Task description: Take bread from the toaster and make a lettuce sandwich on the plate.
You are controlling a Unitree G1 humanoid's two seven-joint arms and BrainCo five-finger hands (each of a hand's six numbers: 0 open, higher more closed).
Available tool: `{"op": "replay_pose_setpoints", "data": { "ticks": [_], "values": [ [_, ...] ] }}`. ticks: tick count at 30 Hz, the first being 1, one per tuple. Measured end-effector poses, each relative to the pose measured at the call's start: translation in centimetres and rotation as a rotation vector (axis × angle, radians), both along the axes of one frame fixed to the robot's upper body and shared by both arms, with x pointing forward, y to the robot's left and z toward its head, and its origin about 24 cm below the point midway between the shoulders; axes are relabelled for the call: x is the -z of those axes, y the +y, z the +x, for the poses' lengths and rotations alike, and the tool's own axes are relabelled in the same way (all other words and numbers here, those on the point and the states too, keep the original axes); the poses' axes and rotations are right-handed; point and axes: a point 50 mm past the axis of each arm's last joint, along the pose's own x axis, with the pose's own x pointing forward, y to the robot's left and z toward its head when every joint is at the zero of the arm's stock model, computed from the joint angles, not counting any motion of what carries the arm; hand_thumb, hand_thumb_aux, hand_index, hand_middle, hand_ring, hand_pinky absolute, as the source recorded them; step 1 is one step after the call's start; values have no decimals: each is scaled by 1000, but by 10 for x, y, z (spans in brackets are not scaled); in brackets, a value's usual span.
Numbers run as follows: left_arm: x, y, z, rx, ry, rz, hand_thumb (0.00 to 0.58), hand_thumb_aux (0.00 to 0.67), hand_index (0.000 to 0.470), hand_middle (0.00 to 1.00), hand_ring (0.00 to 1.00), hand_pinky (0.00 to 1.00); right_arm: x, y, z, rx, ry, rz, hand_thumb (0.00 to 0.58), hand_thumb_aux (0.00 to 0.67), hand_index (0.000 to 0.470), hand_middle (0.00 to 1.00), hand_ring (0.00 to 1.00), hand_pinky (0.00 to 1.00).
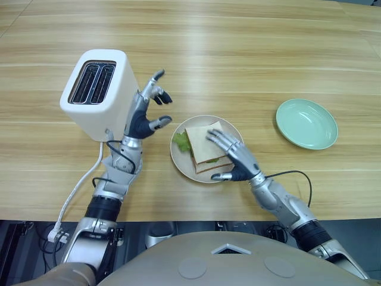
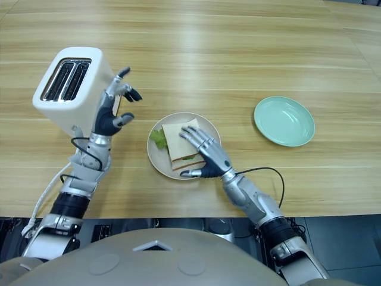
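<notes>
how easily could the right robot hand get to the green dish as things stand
Probably yes, easily. The green dish lies on bare table to the right of the right robot hand, with nothing between them. That hand is moving above the sandwich, holding nothing.

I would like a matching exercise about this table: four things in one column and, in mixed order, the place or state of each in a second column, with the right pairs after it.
Column A
1. toaster
2. sandwich
3. green dish
4. right hand

Column B
a. empty, on the table at the robot's right
b. moving just above the sandwich
c. white, beside the left hand, no bread sticking out
d. on the beige plate, lettuce showing at its left side

Pairs: 1-c; 2-d; 3-a; 4-b
</notes>
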Motion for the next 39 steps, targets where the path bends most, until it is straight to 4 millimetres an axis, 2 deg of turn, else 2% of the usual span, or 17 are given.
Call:
{"op": "replay_pose_setpoints", "data": {
  "ticks": [2,4,6,9,12,16,18,20,23,29,34,39],
  "values": [
    [7,-1,-17,124,62,19,580,670,460,1000,1000,1000,-13,-14,-1,2,-15,70,580,670,460,1000,1000,1000],
    [17,1,-33,233,140,69,580,670,460,1000,1000,1000,-15,-31,-5,1,13,53,580,670,460,1000,1000,1000],
    [28,6,-47,300,235,112,580,670,460,1000,1000,1000,-10,-42,-10,-20,71,24,580,670,460,1000,1000,1000],
    [44,15,-68,396,375,197,580,670,460,1000,1000,1000,8,-54,-27,-91,216,-69,580,670,460,1000,1000,1000],
    [59,21,-92,518,522,308,580,670,460,1000,1000,1000,28,-53,-53,-224,376,-154,580,670,460,1000,1000,1000],
    [75,18,-108,618,620,432,580,670,460,1000,1000,1000,36,-44,-72,-346,460,-177,580,670,460,1000,1000,1000],
    [86,15,-101,594,641,506,580,670,460,1000,1000,1000,37,-39,-75,-384,473,-189,580,670,460,1000,1000,1000],
    [86,5,-85,560,580,552,580,670,460,1000,1000,1000,39,-30,-70,-410,453,-207,580,670,460,1000,1000,1000],
    [86,-12,-53,481,485,624,580,670,460,1000,1000,1000,44,-11,-41,-382,385,-283,580,670,460,1000,1000,1000],
    [87,-27,3,308,362,768,580,670,460,1000,1000,1000,49,-6,20,-226,270,-496,580,670,460,1000,1000,1000],
    [86,-40,39,202,291,859,580,670,460,1000,1000,1000,53,11,65,-137,217,-585,580,670,460,1000,1000,1000],
    [83,-41,72,71,279,884,580,670,460,1000,1000,1000,47,25,111,-36,196,-656,580,670,460,1000,1000,1000]
  ]
}}
